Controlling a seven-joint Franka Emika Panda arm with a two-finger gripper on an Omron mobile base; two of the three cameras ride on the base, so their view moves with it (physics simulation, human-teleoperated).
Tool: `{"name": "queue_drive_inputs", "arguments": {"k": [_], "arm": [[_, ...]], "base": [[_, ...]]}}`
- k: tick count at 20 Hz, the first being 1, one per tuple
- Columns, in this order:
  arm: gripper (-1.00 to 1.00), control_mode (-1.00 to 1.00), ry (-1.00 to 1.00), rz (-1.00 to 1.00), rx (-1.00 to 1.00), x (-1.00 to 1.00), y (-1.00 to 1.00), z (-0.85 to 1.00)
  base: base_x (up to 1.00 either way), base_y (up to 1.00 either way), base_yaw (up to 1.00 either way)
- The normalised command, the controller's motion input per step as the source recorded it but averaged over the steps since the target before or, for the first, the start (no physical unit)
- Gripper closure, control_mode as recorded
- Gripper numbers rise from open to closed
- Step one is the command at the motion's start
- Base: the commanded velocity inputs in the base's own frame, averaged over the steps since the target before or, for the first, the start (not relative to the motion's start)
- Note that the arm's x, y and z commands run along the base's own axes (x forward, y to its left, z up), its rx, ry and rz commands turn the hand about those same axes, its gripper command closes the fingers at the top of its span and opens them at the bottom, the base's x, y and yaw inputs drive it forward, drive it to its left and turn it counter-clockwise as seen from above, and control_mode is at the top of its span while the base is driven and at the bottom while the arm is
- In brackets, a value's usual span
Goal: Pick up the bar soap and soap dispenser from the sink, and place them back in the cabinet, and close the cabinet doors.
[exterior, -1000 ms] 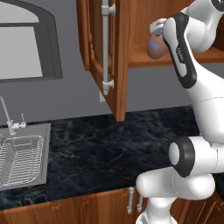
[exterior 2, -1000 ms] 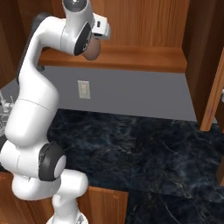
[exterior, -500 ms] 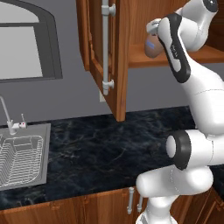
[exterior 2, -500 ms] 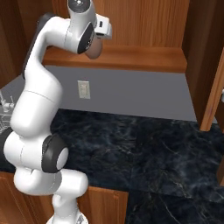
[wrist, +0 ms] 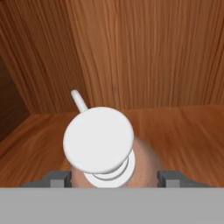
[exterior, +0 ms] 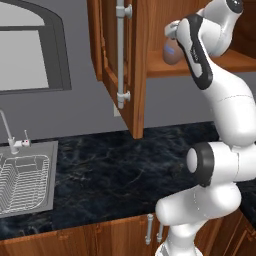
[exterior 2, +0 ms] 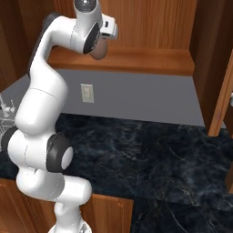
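I am holding the soap dispenser (wrist: 109, 153) inside the cabinet (exterior: 142, 55), just over its inner shelf (exterior 2: 150, 60), the jaws clamped on its rounded brown body below the white pump top. It looks stiff, smooth and likely slippery, bulkiest below the pump, so I judge the wide belly the safest hold. The shelf is flat bare wood; the dark marble tabletop (exterior: 125, 170) and the sink (exterior: 25, 177) are lying well below.

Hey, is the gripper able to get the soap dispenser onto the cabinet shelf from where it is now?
Probably yes. The gripper holds the soap dispenser already over the cabinet shelf, the near cabinet door stands swung open, and the shelf boards around the bottle look bare.
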Motion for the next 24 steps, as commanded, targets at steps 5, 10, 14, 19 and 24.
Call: {"name": "queue_drive_inputs", "arguments": {"k": [5, 10, 14, 19, 24], "arm": [[1.0, -1.0, 0.04, 0.01, 0.0, 0.21, 0.0, -0.09], [1.0, -1.0, 0.09, 0.02, 0.0, 0.2, 0.0, -0.11], [1.0, -1.0, 0.08, 0.02, 0.0, 0.22, 0.0, -0.11], [1.0, -1.0, 0.02, 0.03, 0.0, 0.14, 0.0, -0.18], [1.0, -1.0, 0.0, 0.02, 0.0, 0.16, 0.01, -0.13]], "base": [[0.0, 0.0, 0.0], [0.0, 0.0, 0.0], [0.0, 0.0, 0.0], [0.0, 0.0, 0.0], [0.0, 0.0, 0.0]]}}
